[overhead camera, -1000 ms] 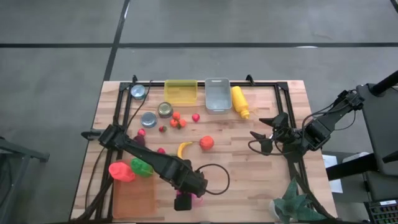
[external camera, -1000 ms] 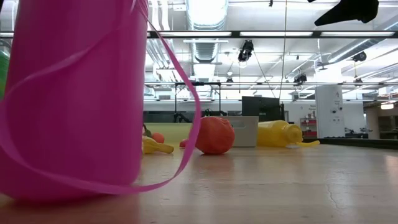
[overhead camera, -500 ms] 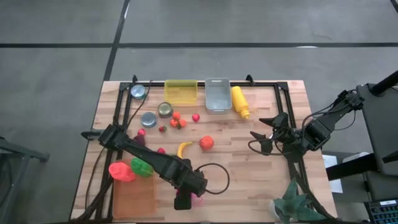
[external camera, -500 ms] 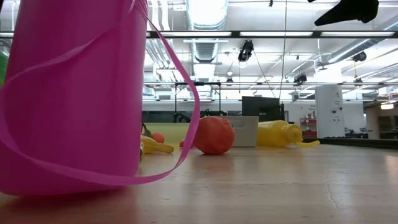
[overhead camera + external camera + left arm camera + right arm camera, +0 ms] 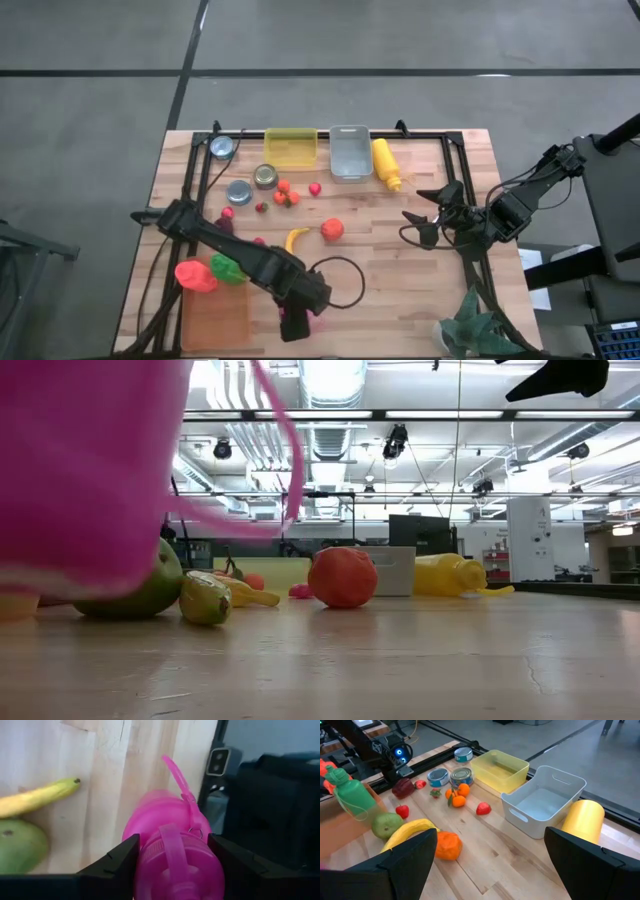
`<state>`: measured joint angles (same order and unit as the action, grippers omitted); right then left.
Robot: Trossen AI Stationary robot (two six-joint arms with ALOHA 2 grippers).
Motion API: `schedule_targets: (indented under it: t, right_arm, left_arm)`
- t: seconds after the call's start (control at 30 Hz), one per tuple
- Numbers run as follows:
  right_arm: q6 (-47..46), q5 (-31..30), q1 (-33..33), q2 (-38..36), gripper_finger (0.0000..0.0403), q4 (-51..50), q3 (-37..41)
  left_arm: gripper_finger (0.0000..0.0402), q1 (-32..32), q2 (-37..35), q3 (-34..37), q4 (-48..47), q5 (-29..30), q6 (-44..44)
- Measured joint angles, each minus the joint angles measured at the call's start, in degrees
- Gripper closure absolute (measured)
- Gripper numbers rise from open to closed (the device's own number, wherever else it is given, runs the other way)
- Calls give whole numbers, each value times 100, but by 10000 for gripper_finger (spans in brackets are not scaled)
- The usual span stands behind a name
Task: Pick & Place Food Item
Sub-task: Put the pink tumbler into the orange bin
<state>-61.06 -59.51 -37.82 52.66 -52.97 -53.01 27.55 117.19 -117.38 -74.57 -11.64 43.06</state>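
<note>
Pink plastic fills our left fingers (image 5: 172,865): they pinch a pink bottle (image 5: 170,855) by its capped top near the bench's (image 5: 400,290) front edge, and in the low view it hangs just clear of the wood, so we judge it is being carried, not resting. Its strap loops up from the cap. Beside it lie a banana (image 5: 37,797) and a green pear (image 5: 20,845). Farther out, our right fingers (image 5: 412,228) wait spread wide above the bench's right side, holding nothing, facing the orange (image 5: 446,845) and bin (image 5: 542,800).
</note>
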Motion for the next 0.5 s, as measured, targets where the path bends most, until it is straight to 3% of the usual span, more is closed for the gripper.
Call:
schedule_targets:
  t: [0.5]
  right_arm:
    - [1,0,-4,0,39,4,0]
  left_arm:
    - [190,66,-181,-598,-1143,-666,2903]
